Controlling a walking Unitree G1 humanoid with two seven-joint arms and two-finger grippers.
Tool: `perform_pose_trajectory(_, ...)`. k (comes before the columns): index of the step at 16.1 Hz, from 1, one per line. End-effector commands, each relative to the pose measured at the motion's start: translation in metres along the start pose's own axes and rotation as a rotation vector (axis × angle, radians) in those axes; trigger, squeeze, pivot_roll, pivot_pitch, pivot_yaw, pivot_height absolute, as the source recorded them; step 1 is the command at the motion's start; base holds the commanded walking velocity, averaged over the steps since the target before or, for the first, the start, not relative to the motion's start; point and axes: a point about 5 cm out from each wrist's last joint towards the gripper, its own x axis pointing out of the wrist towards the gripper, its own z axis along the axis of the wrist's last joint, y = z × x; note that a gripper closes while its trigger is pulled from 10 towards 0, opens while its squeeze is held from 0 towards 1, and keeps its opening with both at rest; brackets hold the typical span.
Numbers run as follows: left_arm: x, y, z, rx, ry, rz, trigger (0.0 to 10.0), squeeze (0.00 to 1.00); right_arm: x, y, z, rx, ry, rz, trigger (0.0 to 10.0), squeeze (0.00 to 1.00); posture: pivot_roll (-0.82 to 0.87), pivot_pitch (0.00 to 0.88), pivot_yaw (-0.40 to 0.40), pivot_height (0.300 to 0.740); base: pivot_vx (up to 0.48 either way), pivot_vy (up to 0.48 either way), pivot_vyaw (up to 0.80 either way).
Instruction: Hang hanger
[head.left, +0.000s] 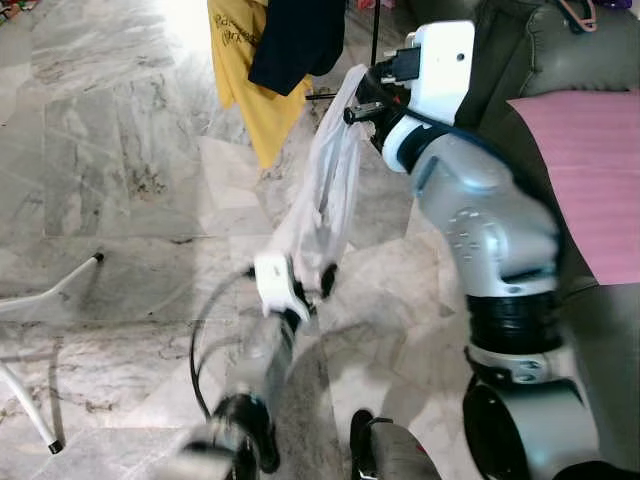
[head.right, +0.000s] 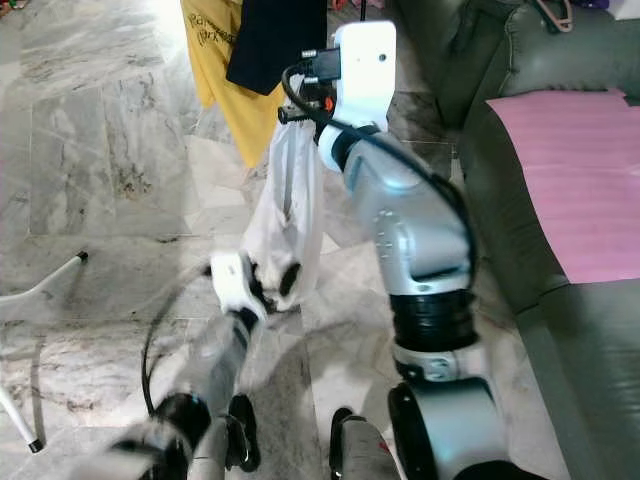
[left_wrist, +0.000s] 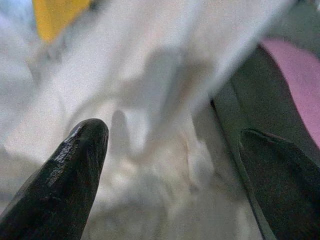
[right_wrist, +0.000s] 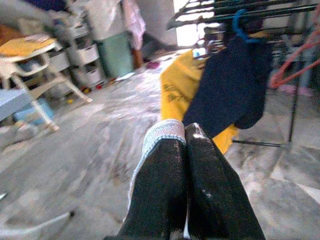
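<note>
Head stereo pair looks forward and down from above both arms at marble floor (head.left: 120, 150). Left wrist view sits very close to white garment (left_wrist: 165, 75) beyond its fingers. Right wrist view faces drying rack (right_wrist: 260, 10) ahead; yellow shirt (head.right: 215, 60) is shared with head views.

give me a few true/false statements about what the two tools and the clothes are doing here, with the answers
1. The right tool is shut on the white cloth garment. True.
2. The left tool is shut. False: its two black fingers stand wide apart, by the garment's lower end.
3. A yellow shirt and a dark navy garment hang on the drying rack. True.
4. The white garment lies flat on the marble floor. False: it hangs from the right tool.
5. A pink cloth lies on the dark green sofa. True.
</note>
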Motion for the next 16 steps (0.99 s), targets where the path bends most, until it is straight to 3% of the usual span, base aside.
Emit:
perform_pose_trajectory(1,0.012,-0.041,0.009,-0.03,-0.047,-0.081,10.0,0.0,-0.007,0.015,0.004,-0.015,-0.005,0.091,0.0,0.0,-0.29,0.247,-0.005,0.74,0.0,0.0,0.0)
perform_pose_trajectory(5,0.017,-0.025,0.027,-0.013,-0.109,-0.05,10.0,0.0,-0.03,0.01,-0.04,0.045,0.105,0.087,0.0,0.0,-0.26,0.246,0.007,0.74,0.0,0.0,0.0)
perform_pose_trajectory(7,0.016,-0.018,0.024,-0.016,-0.1,-0.026,10.0,0.0,-0.032,0.01,-0.044,0.054,0.123,0.083,0.0,0.0,-0.25,0.25,0.005,0.74,0.0,0.0,0.0)
perform_pose_trajectory(8,0.015,-0.015,0.024,-0.015,-0.108,-0.017,0.0,0.0,-0.031,0.007,-0.045,0.045,0.123,0.066,0.0,0.0,-0.24,0.252,0.004,0.74,0.0,0.0,0.0)
perform_pose_trajectory(16,0.003,0.003,0.002,-0.009,-0.018,-0.02,0.0,0.0,-0.028,-0.007,-0.031,0.021,0.067,0.009,0.0,0.0,-0.23,0.248,0.0,0.74,0.0,0.0,0.0)
